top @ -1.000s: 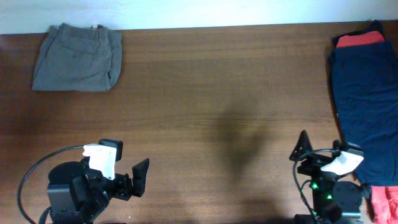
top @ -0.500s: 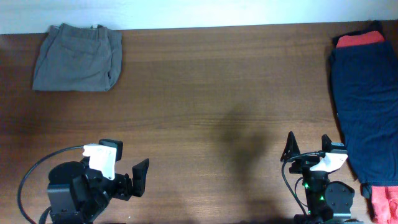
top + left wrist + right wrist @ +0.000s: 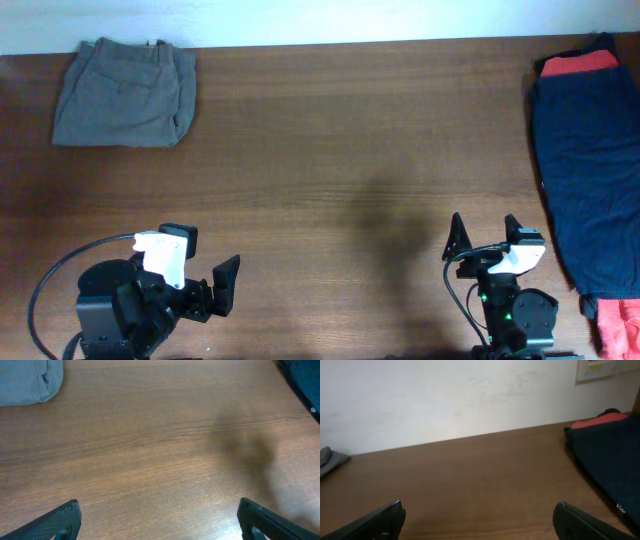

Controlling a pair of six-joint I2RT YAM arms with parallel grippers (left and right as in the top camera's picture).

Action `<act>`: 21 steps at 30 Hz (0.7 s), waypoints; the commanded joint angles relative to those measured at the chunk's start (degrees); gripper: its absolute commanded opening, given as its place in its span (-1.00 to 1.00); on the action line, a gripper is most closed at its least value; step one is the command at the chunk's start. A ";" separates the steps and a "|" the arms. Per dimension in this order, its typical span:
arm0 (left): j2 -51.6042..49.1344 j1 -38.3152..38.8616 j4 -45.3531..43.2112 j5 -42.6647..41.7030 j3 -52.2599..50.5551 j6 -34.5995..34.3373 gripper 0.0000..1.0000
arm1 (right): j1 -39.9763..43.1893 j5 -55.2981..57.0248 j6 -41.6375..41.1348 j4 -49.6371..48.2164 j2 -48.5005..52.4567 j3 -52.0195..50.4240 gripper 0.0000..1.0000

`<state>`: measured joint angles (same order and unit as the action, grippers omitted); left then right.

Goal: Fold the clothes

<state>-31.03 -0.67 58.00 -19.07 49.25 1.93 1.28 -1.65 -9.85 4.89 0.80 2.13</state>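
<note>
The grey-olive shorts lie folded at the table's far left corner; a corner of them shows in the left wrist view and a sliver in the right wrist view. My left gripper is open and empty at the near left, far from the shorts; its finger tips frame bare wood in its wrist view. My right gripper is open and empty at the near right, its fingers wide apart over bare wood.
A dark navy garment lies along the right edge, with a red garment under its far end and another red piece at the near right corner. The navy garment also shows in the right wrist view. A white wall stands behind the table.
The right arm has drawn left, away from the navy garment, and settled near the front edge. The left arm and the shorts have not moved.
</note>
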 commanded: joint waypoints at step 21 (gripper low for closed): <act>-0.09 -0.13 0.02 0.44 -0.17 -0.37 0.99 | -0.52 0.37 2.16 -0.42 -0.61 -1.81 0.98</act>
<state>-31.03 -0.67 58.00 -19.07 49.25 1.93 1.28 -1.58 -8.19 4.23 0.78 0.67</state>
